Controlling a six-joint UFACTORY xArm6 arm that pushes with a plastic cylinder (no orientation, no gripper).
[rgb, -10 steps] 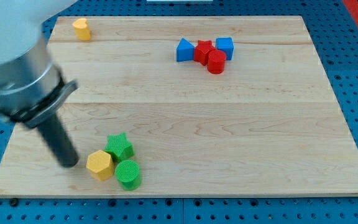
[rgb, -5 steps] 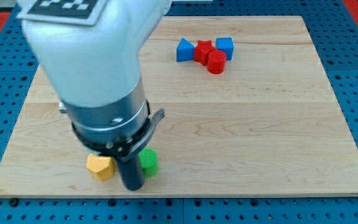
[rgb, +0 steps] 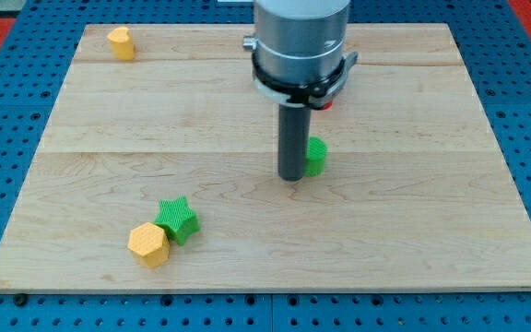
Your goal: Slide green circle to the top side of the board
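Note:
The green circle (rgb: 316,156) sits near the middle of the wooden board (rgb: 413,203), partly hidden behind my rod. My tip (rgb: 292,176) rests on the board right at the circle's lower left side, touching or nearly touching it. The arm's grey body covers the board's upper middle.
A green star (rgb: 177,219) and a yellow hexagon (rgb: 147,244) lie together at the lower left. A yellow block (rgb: 121,42) sits at the top left corner. A sliver of a red block (rgb: 329,102) shows under the arm body; the other red and blue blocks are hidden.
My tip has moved from the lower left up and right to the board's middle, and the green circle has slid with it, away from the green star and yellow hexagon.

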